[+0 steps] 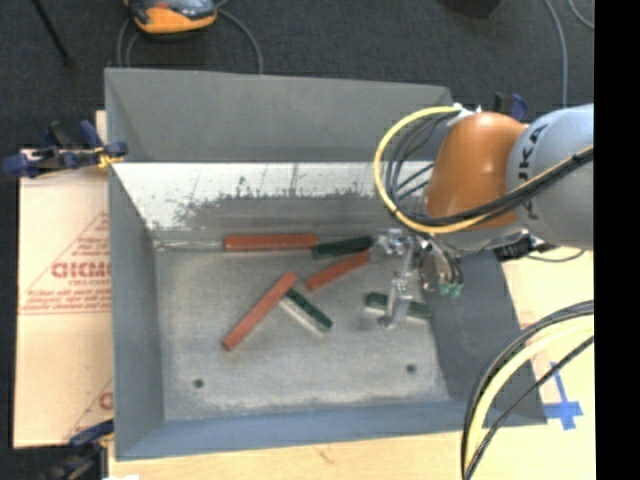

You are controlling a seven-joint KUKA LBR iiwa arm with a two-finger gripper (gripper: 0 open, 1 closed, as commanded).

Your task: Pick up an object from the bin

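Down at the near end, the grey metal bin (300, 383) has bare floor. A little farther in, a long red-brown stick (260, 313) lies slantwise, its near end pointing left and its far end rising toward the middle. Just right of that far end, and touching it or nearly so, lies a short green-and-white stick (306, 313), angled the other way.

Right of that stick, with a gap of floor between, the gripper (395, 306) hangs low over the right side of the bin. A dark green stick lies under it, but I can't tell whether the gripper is released or clenched. That dark green stick is the nearest clear thing to it.

Farther back, a shorter red-brown stick (338, 270) slants up toward the gripper's wrist. Beyond it, a dark green stick (343, 247) and a long red-brown bar (270, 241) lie end to end along the far wall. The arm's orange cover (470, 168) looms above the far right.
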